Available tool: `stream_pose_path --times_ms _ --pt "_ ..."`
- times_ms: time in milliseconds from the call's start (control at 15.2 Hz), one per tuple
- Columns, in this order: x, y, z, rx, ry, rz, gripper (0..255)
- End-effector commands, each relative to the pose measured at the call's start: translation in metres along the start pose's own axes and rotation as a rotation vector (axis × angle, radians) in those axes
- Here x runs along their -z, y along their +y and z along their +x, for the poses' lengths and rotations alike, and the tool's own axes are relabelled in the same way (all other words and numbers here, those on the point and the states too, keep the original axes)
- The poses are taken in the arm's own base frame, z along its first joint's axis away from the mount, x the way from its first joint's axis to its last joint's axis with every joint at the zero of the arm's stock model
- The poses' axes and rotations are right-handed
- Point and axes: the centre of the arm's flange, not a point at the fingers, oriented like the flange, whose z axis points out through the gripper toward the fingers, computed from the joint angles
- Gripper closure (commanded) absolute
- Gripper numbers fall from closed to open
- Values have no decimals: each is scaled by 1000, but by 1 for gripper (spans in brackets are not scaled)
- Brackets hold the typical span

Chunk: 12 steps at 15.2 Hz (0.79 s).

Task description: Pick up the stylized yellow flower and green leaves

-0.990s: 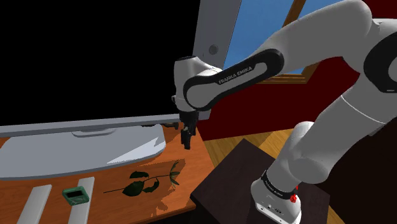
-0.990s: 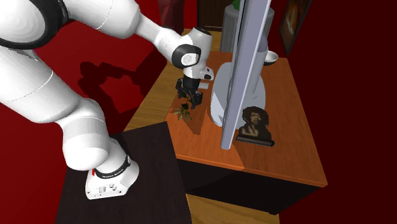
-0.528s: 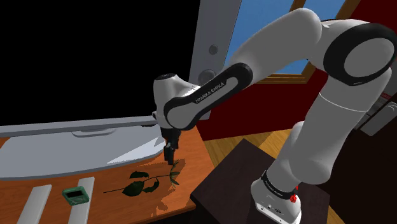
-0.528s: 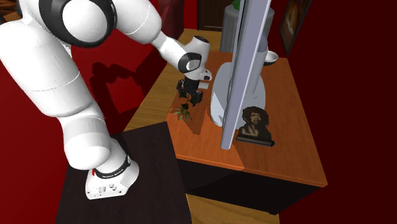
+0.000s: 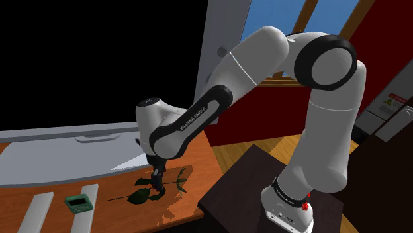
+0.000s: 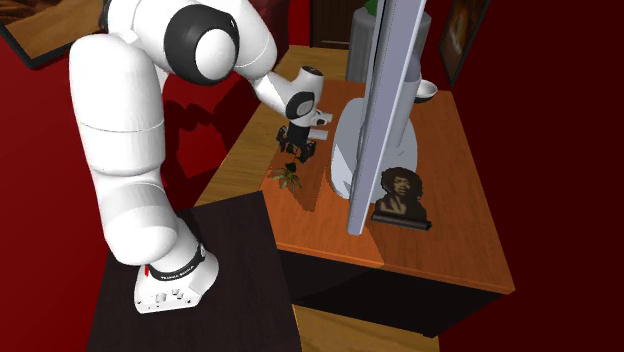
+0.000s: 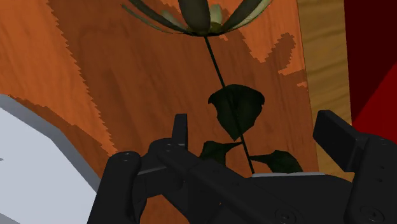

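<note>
Pointing down at the orange-brown wooden desk (image 5: 202,165), my gripper (image 5: 157,180) stands close over the flower (image 5: 140,194), its two black fingers (image 7: 181,130) set wide apart and clasping nothing. Flower: lies flat on the desk near the edge at the shoulder view's right, thin stem running left to right, dark green leaves (image 7: 236,107) at mid-stem, dark olive petals at the right end. In the wrist view the stem and leaves lie between my fingers, touching neither. Monitor base (image 5: 99,160): pale grey, spread on the desk just on the far side of the flower. Green device (image 5: 78,202): small, on the desk to the shoulder view's left of the flower, apart from it; I cannot tell what it is
</note>
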Motion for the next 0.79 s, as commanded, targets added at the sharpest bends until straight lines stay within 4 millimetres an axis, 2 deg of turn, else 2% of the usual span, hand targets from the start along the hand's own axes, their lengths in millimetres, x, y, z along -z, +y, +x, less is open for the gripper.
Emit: stream_pose_path --times_ms 0,462,594,660,726 --pt "-14 -11 15 32 3 2 0" --pt "-49 -5 20 32 3 2 0" --pt "-52 -4 21 32 3 2 0" --pt "-53 -4 20 32 3 2 255" --pt "-53 -4 20 32 3 2 255"
